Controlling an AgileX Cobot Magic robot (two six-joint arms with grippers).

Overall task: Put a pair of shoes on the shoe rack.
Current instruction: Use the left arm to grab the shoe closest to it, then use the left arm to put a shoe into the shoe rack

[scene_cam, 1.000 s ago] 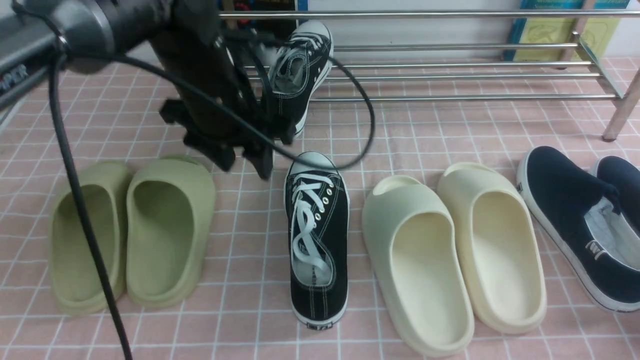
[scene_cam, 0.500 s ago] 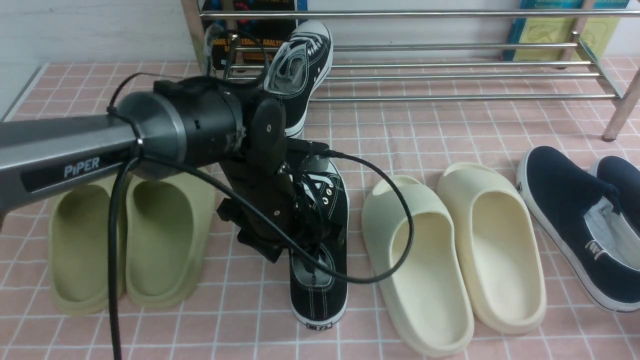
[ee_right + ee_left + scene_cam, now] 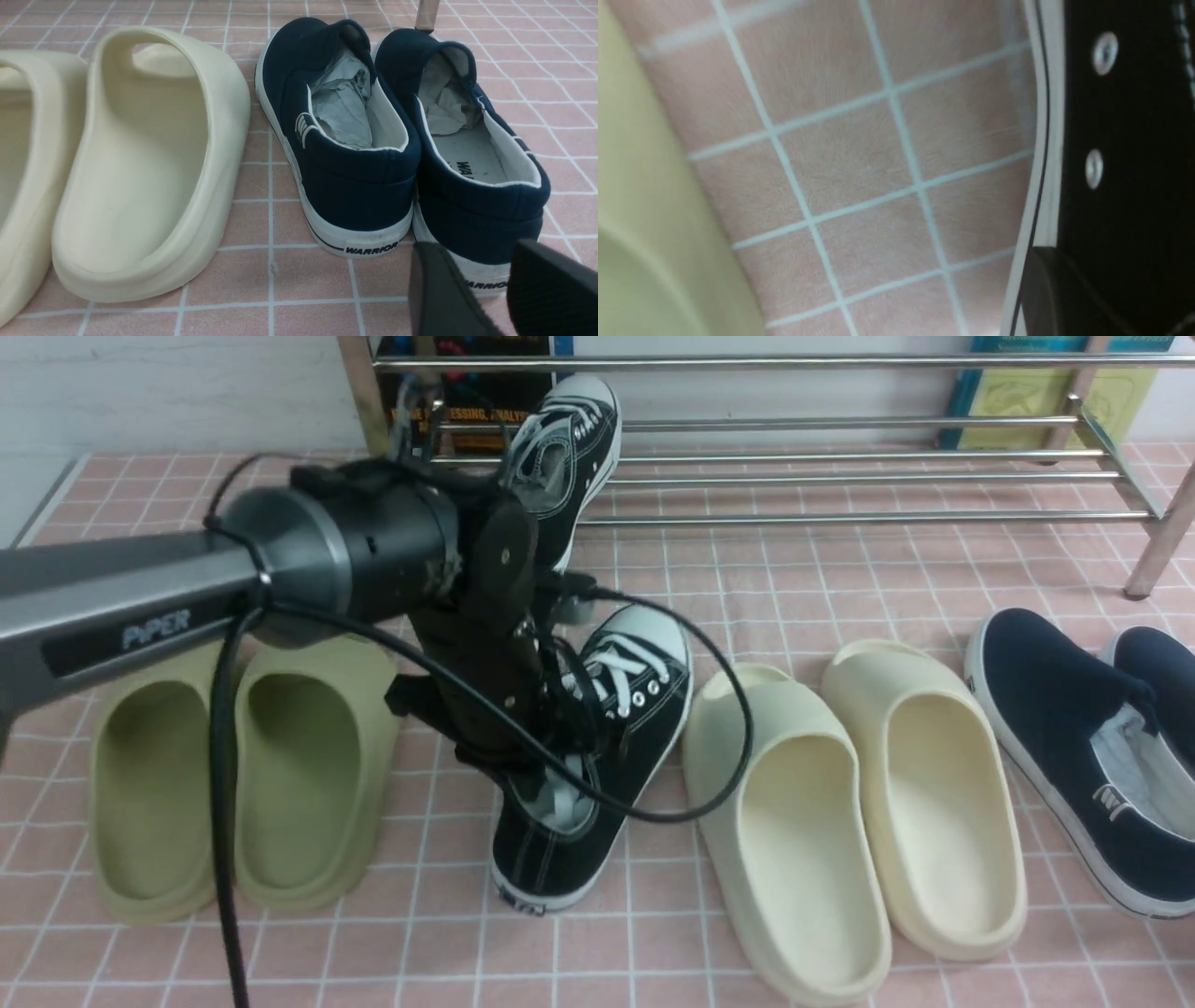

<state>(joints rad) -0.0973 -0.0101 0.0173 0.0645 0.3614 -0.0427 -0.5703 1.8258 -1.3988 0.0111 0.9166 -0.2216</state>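
Floor sneaker [image 3: 639,728] now askew, toe rightward

Pink checked floor [image 3: 794,588]: green slides [image 3: 280,859], black sneaker [image 3: 644,709], cream slides [image 3: 840,859], navy slip-ons [image 3: 1074,747], shoe rack [image 3: 840,517].

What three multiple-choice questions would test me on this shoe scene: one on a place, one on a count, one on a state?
1. The far black sneaker is: A. inside a slide; B. on the navy shoes; C. leaning on the shoe rack.
2. Green slides number: A. one; B. two; C. four.
3. The right gripper is: A. open, empty; B. shut on a lace; C. holding a book.
Answers: C, its toe leans up against the bars; B, two lie side by side; A, its fingers stand apart around nothing.
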